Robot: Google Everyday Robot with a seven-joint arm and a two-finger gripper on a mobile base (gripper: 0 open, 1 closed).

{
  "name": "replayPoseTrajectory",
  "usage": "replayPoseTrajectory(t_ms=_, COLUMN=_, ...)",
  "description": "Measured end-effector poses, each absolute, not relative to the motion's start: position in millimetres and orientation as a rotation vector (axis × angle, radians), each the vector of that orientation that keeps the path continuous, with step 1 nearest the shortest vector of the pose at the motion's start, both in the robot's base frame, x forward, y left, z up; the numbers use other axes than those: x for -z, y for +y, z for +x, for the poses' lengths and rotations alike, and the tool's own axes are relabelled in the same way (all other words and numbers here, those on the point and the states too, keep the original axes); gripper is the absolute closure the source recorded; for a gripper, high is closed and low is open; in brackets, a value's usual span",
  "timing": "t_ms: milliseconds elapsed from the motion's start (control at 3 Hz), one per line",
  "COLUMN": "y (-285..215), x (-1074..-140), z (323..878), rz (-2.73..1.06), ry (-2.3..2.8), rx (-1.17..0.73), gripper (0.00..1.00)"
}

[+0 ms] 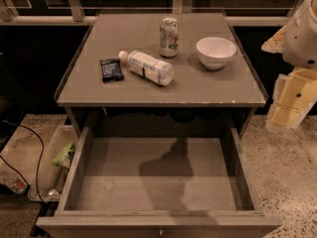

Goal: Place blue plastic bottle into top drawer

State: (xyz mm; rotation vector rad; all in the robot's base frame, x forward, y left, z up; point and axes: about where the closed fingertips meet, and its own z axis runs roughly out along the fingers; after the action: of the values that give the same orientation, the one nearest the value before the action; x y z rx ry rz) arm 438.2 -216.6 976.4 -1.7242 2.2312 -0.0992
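Right now the blue plastic bottle (146, 67) lies on its side on the cabinet top (99, 95), white cap toward the back left and its base toward the front right. Lying flat like this, it cannot topple but could roll. It looks like an easy target for a grasp from above across its middle.

Just beside its cap end sits a small dark packet (112, 69). The upright green-white can (169, 37) stands close behind the base end, and a white bowl (216, 52) rests further right. The can is near enough that a descent onto the bottle would probably need to stay clear of it.

Below, the top drawer (158, 217) stands pulled out toward the camera. Its flat bottom is bare apart from a shadow, so the bottle has a ready place to land. None of the task appears done yet, because the bottle is on the top surface and not in the drawer.

The gripper (283, 114) hangs at the right edge of the view, off the cabinet's right side and roughly level with the drawer's back. It is well apart from the bottle and touches nothing visible. I cannot tell whether it is parted or closed, though it plainly does not carry the bottle.
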Motion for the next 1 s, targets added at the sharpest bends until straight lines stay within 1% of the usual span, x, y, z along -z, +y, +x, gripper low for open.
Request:
replayPoseTrajectory(t_ms=667, y=-213.0, x=-977.8, z=439.8, rz=-1.730, ry=2.214, rx=0.100, gripper=0.00)
replayPoseTrajectory(t_ms=1000, y=-195.5, x=-976.9, z=452.8, rz=-1.714, ry=2.152, rx=0.055, gripper=0.00)
